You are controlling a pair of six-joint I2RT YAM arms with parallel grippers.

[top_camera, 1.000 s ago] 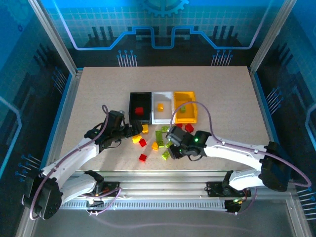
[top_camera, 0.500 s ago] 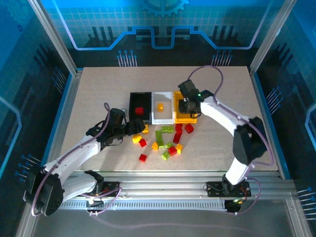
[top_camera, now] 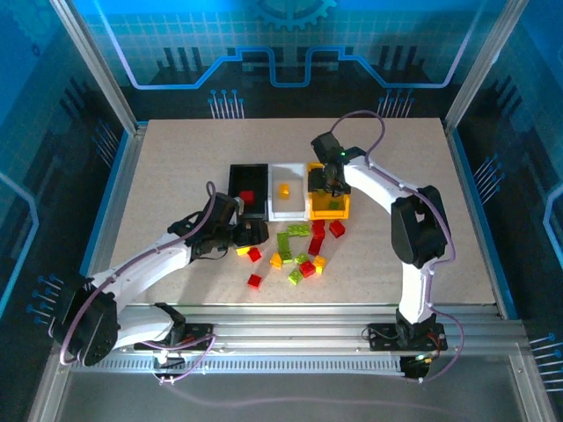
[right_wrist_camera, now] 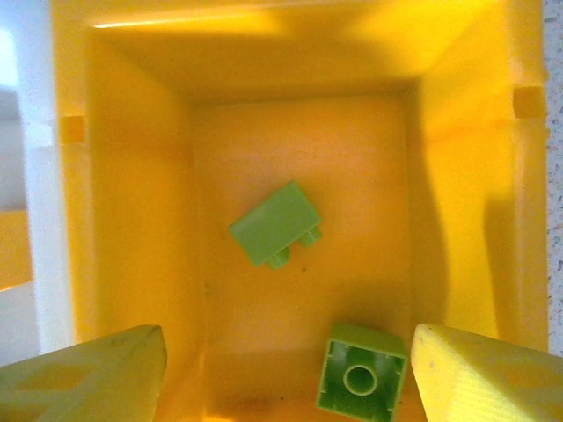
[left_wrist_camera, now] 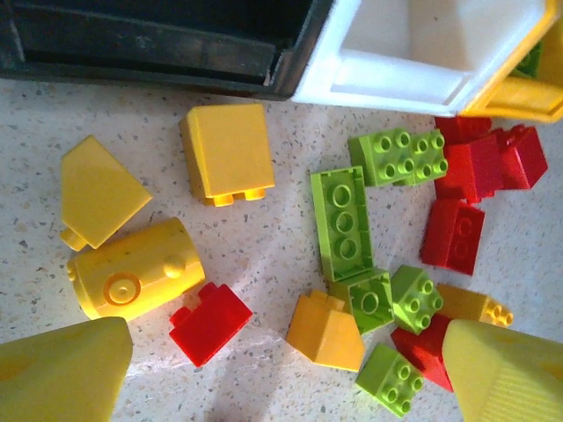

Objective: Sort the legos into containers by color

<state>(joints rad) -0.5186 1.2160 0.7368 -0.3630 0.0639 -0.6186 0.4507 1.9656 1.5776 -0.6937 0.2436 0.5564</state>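
In the overhead view the left gripper (top_camera: 250,234) hangs just below the black bin (top_camera: 250,167), left of centre, at the left edge of the loose legos (top_camera: 299,251). Its wrist view shows the jaws spread wide with nothing between them. Under them a yellow cylinder piece (left_wrist_camera: 132,281), a loose red brick (left_wrist_camera: 209,323), a long green brick (left_wrist_camera: 341,221) and others lie on the speckled table (left_wrist_camera: 281,255).

The three bins stand side by side in a row. The black one holds a red block (top_camera: 248,197), and the white bin (top_camera: 290,207) holds an orange brick (top_camera: 285,189).

Furthest right, the right gripper (right_wrist_camera: 286,352) sits over the yellow bin (right_wrist_camera: 123,220), jaws apart and empty. On the bin's floor lie a green brick (right_wrist_camera: 275,223) at centre frame and a green cube (right_wrist_camera: 361,380) at the bottom edge, hollow side up.
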